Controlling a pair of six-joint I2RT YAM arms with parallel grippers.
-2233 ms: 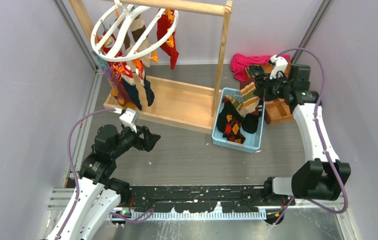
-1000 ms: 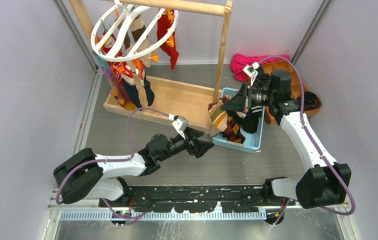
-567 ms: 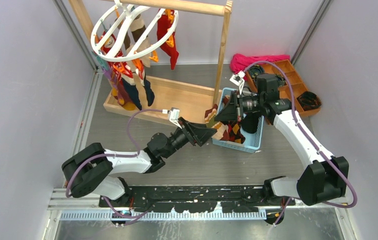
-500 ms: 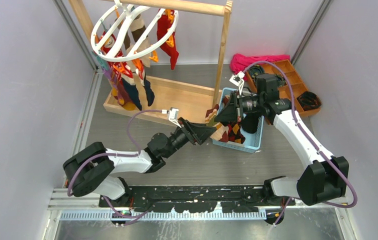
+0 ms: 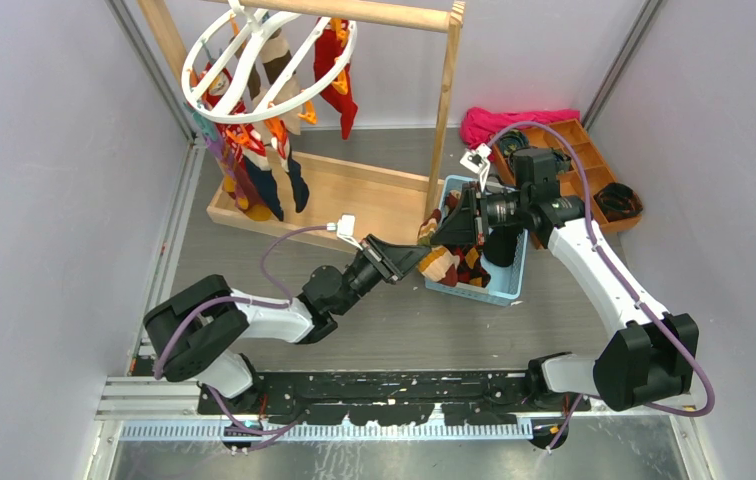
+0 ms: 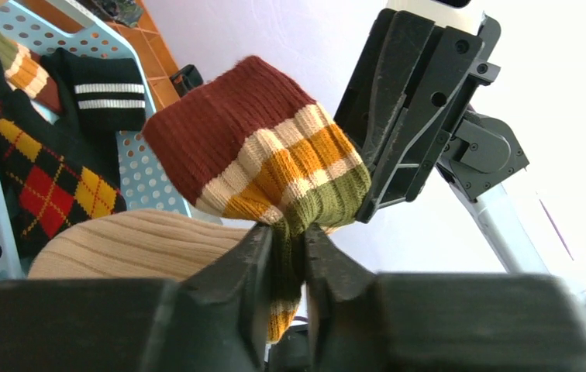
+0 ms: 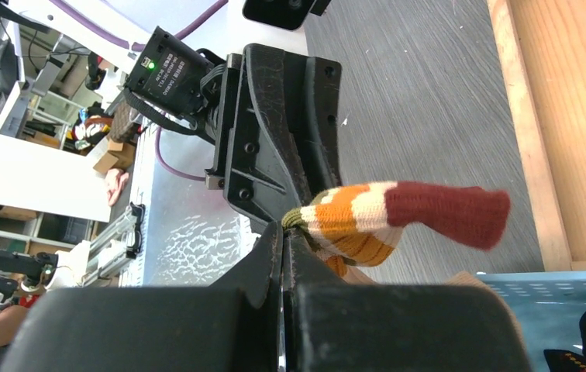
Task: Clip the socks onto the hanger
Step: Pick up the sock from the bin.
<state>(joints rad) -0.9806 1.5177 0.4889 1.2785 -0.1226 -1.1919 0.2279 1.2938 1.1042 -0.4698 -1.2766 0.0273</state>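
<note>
Handover step: striped sock [image 6: 263, 151] hangs mid-air by the near-left corner of the blue basket [image 5: 484, 292], with left pincer [image 6: 288, 236] and right pincer [image 7: 284, 231] both clamped on it. Next, probably: right lets go, left carries it to a free clip on the hanger [image 5: 254, 62].

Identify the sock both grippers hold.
The striped sock, maroon, orange and green, pinched by the left gripper and right gripper; the others lie in the basket or hang on the hanger.
</note>
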